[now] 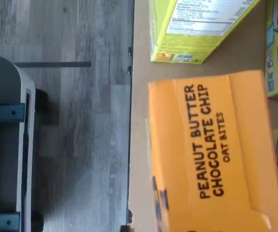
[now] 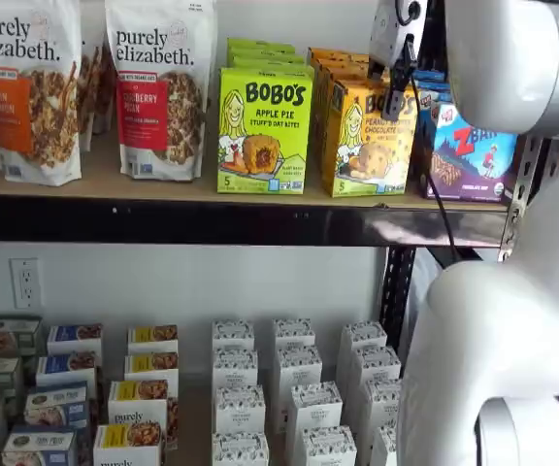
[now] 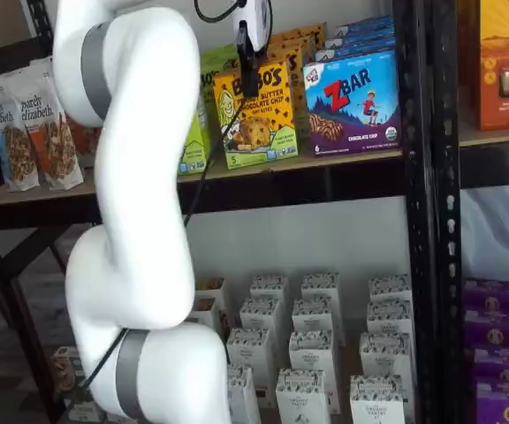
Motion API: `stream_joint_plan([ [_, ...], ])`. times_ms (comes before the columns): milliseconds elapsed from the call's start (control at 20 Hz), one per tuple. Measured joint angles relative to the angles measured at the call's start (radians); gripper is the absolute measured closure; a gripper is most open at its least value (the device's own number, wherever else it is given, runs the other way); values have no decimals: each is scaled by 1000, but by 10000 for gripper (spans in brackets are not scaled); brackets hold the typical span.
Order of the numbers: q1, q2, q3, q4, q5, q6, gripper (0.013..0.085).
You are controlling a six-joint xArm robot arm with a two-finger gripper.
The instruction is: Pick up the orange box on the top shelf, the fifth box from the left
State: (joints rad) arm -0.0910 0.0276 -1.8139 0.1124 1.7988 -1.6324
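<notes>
We see a white wall [image 2: 163,282] behind the shelving, with a white power outlet [image 2: 25,282] set low on it beside a black upright. The floor [image 1: 81,145] is grey wood-look plank, visible in the wrist view. The shelving frame is black metal, with perforated uprights [image 3: 431,221] and a glossy front rail [image 2: 212,223] that catches soft reflections. Light is even and bright across the wall, with no hard shadows. A dark diagonal brace [image 3: 16,256] crosses the frame's lower side.

Orange box [image 2: 367,136] upright at front edge of top shelf [image 2: 212,189].
</notes>
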Motion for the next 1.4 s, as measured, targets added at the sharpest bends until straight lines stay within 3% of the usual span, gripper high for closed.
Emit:
stream_joint_plan([
  [100,-1,0,1,-1,-2,-1,330],
  [650,-1,1,2,-12,-13,-4,330],
  [1000,1,-4,10,-6,-21,-2,490],
  [1400,7,-5,12,-17,-30,2,490],
])
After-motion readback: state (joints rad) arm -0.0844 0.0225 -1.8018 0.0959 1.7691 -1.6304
